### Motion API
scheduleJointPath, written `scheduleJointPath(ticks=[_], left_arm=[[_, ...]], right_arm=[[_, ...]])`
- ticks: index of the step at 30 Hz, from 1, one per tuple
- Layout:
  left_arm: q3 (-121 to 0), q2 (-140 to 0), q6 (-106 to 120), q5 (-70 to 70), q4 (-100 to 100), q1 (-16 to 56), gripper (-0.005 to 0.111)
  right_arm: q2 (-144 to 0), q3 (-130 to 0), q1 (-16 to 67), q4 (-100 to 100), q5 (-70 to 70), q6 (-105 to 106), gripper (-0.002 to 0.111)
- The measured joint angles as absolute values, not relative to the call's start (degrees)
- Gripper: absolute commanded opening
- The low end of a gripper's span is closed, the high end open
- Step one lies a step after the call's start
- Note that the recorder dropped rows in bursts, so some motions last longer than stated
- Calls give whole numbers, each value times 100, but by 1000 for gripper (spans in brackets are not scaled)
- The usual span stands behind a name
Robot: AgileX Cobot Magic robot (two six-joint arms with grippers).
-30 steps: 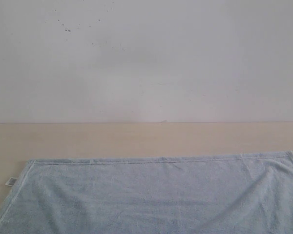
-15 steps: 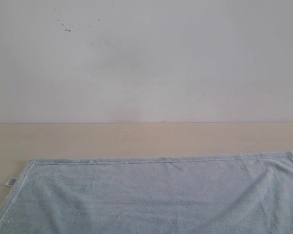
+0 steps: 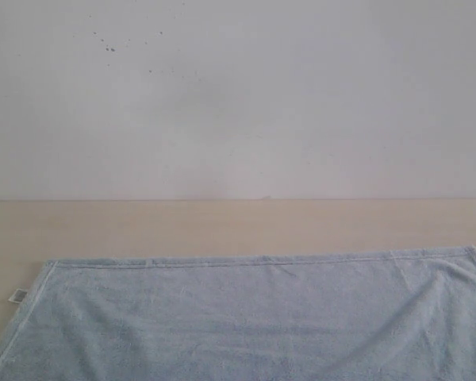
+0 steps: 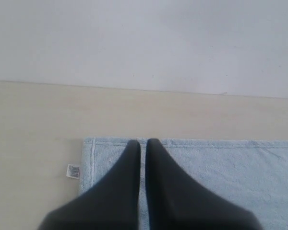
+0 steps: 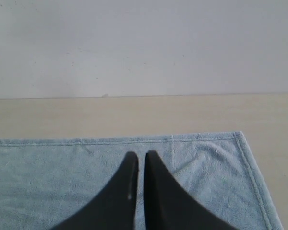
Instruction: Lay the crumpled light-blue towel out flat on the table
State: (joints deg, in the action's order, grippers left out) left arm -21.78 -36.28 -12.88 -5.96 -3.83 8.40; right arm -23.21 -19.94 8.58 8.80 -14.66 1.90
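From the outside camera, the towel (image 3: pixel 246 317) lies spread on the table (image 3: pixel 222 226), well short of the wall (image 3: pixel 238 103). Its far hem runs straight and level with the wall, and a band of bare table lies between the two. Both corners nearest the wall are laid out. A small white tag (image 3: pixel 19 296) sticks out of the side hem on my left arm's side, further from the wall than that corner. The cloth has only faint, soft ripples. The part furthest from the wall runs out of view. The wall has a few dark specks (image 3: pixel 109 48) high up. Neither of my grippers shows here.

From my left wrist, my left gripper (image 4: pixel 143 142) is closed, its two dark fingers side by side with only a thin slit between them. The tips point toward the wall and sit over the towel's far hem, close to the corner. The tag lies on the bare table just beside the side hem. I cannot tell whether the tips touch the cloth.

From my right wrist, my right gripper (image 5: pixel 140 154) is also closed, with the same narrow slit. It points toward the wall too, and its tips stop short of the far hem. The towel's other far corner lies flat off to one side of the fingers, with bare table between it and the wall.
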Motion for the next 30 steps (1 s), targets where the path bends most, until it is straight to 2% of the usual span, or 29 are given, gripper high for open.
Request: scheduleJointPath(ticks=[26, 30], left_arm=[[-2163, -3628, -1288, -596, -383, 840, 4], [-1431, -3597, -1288, 307, -383, 840, 4]], right_arm=[[-2321, -1983, 858, 900, -1466, 143, 5], [-1798, -1399, 858, 340, -548, 382, 5]])
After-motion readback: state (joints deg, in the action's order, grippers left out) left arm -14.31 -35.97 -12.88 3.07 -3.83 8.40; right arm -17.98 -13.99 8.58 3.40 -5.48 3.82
